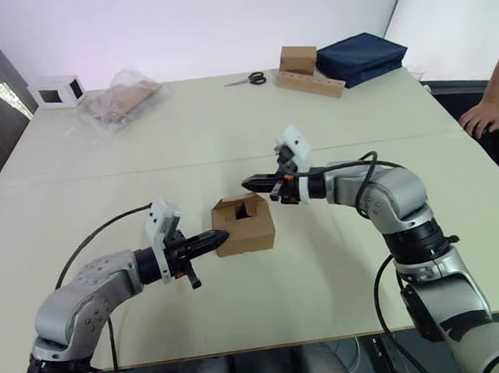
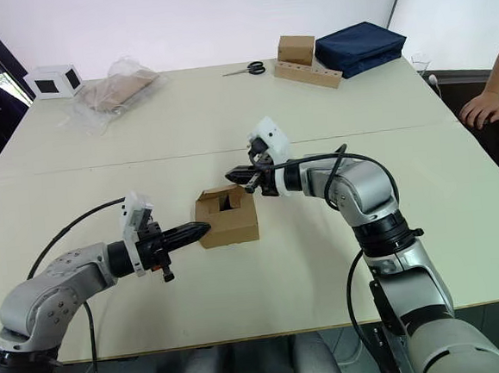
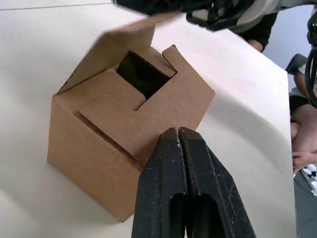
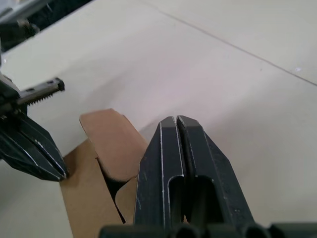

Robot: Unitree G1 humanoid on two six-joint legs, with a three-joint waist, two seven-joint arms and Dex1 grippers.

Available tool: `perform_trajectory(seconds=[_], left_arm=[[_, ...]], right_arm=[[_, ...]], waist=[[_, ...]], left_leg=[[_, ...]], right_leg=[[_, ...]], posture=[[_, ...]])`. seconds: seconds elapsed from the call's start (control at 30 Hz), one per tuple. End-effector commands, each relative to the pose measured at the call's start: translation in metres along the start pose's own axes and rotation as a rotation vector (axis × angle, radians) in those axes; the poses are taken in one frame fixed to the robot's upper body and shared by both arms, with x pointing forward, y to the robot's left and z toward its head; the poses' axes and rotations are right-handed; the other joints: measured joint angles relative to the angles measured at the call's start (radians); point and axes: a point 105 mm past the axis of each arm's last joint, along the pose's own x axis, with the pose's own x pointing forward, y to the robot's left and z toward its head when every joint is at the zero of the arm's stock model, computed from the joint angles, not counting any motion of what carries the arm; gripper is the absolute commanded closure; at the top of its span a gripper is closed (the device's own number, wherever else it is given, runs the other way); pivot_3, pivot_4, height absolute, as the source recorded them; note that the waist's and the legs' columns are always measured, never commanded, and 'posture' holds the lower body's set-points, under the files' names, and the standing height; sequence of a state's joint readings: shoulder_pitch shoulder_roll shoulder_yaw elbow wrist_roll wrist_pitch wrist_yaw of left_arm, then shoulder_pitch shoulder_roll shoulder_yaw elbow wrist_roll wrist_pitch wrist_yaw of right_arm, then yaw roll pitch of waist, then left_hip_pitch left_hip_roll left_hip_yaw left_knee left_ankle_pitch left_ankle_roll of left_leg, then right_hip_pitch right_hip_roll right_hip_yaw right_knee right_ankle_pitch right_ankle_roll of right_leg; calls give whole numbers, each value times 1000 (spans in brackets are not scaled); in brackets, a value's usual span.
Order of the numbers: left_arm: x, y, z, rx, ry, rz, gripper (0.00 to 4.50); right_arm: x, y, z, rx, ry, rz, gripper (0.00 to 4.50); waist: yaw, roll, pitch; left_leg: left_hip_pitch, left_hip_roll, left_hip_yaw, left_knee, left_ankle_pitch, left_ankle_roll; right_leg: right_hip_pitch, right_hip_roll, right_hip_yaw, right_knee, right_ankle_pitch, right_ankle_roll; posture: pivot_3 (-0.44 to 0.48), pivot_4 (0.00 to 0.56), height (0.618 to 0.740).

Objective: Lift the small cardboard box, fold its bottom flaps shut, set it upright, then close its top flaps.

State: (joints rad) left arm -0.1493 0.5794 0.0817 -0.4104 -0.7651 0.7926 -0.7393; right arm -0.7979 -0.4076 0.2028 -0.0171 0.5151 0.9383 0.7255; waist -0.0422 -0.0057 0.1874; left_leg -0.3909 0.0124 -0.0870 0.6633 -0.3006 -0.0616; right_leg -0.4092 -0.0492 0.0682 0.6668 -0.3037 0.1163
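The small cardboard box (image 1: pixel 245 227) stands upright on the table in front of me. Its top flaps (image 3: pixel 148 99) are mostly folded down, leaving a dark gap (image 3: pixel 143 73). One flap (image 3: pixel 124 47) on the far side still tilts upward. My left gripper (image 1: pixel 223 236) is shut, and its tip touches the box's upper left edge. My right gripper (image 1: pixel 247 184) is also shut and hovers just above the raised flap at the box's far right side, holding nothing. The bottom flaps are hidden under the box.
At the table's far side lie a white box with dark windows (image 1: pixel 56 91), a plastic bag (image 1: pixel 123 100), scissors (image 1: pixel 248 79), a brown box on a cardboard strip (image 1: pixel 302 65) and a navy bag (image 1: pixel 362 55). A person's hand (image 1: pixel 482 117) rests at the right edge.
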Motion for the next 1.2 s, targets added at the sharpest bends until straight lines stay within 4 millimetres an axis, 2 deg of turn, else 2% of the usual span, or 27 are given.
perform_trajectory(seconds=[0.03, 0.2, 0.47, 0.53, 0.67, 0.87, 1.0, 1.2], left_arm=[[-1, 5, -10, -15, 24, 32, 4476], [0, 5, -10, -19, 22, 32, 4476], [2, 4, -4, -15, 14, 31, 4476], [1, 4, 4, -41, -28, 24, 4476], [-8, -1, 34, -152, -172, -43, 4476], [-7, 15, 47, -114, -191, 28, 4476], [5, 23, 48, -108, -190, 59, 4476], [13, 30, 34, -99, -158, 89, 4476]], right_arm=[[-4, 20, 10, -61, -24, 94, 4500], [-7, 29, 1, -67, -5, 125, 4500], [-7, 31, -8, -81, 10, 114, 4500], [-6, 31, -8, -81, 10, 107, 4500], [-5, 29, -8, -75, 5, 97, 4500], [-4, 28, -5, -59, -16, 100, 4500], [-4, 27, -4, -47, -38, 90, 4500], [-9, 32, 2, -67, -73, 92, 4500]], waist=[[0, 0, 0], [1, 0, 0], [1, 0, 0], [1, 0, 0], [-1, 0, 0], [0, 0, 0], [1, 0, 0], [-2, 0, 0]], left_leg=[[0, 0, 0, 0, 0, 0], [0, 0, 0, 0, 0, 0], [0, 0, 0, 0, 0, 0], [0, 0, 0, 0, 0, 0], [0, 0, -1, 0, 0, 0], [0, 0, -1, 0, 0, 0], [0, 0, -1, 0, 0, 0], [0, 0, -1, -1, 1, -1]], right_leg=[[0, 0, 0, 0, 0, 0], [0, 0, 0, 0, 0, 0], [0, 0, 0, 0, 0, 0], [0, 0, 0, 0, 0, 0], [0, 0, 0, 0, 0, 0], [0, 0, 0, 0, 0, 0], [0, 0, 0, 0, 0, 0], [0, 0, 0, -1, 0, 0]], posture=[[0, 150, 740], [0, 150, 740], [0, 150, 740], [0, 150, 740], [0, 150, 740], [0, 150, 740], [0, 150, 740], [0, 150, 740]])
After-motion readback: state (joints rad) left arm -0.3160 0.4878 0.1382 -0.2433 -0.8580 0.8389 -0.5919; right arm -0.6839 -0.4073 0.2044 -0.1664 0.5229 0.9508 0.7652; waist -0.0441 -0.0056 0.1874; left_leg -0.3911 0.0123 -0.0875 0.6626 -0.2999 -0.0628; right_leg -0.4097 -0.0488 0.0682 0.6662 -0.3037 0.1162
